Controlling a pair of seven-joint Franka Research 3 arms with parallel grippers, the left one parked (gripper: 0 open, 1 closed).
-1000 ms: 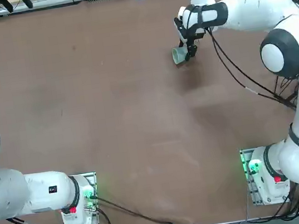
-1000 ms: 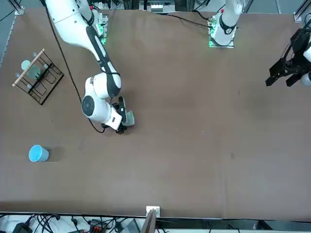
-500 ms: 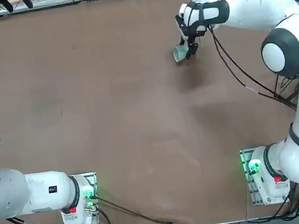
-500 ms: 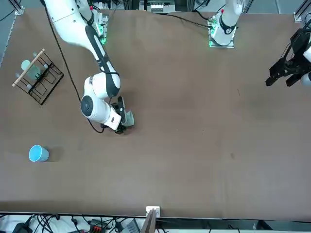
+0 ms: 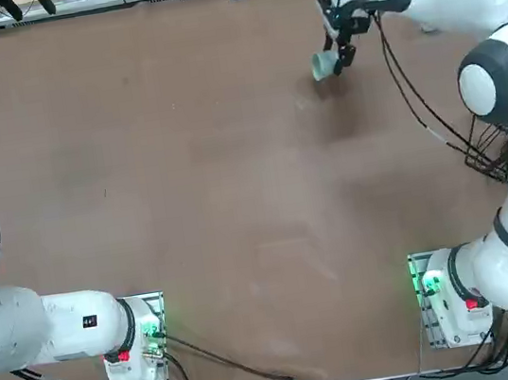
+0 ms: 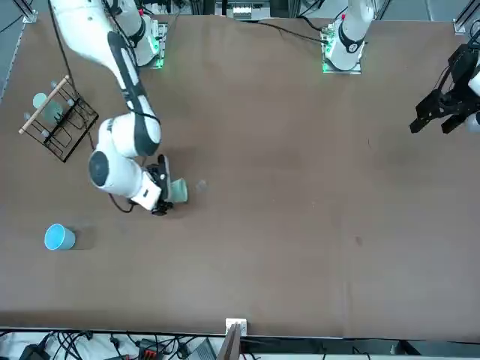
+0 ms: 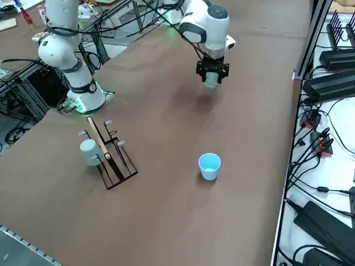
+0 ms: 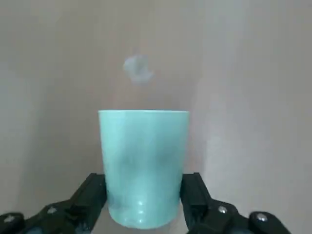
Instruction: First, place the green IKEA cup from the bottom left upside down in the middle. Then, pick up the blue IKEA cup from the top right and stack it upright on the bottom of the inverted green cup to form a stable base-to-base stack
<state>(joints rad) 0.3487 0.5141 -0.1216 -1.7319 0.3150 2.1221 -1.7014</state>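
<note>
Around the green cup (image 8: 144, 165), claw (image 8: 144, 190) gripping, wide.

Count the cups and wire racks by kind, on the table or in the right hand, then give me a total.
Cups: 3 (the green cup, gripped by the right hand over the table; the sky-blue cup standing on the table; the pale cup at the rack)
Wire racks: 1 (the black wire rack)
Total: 4
</note>
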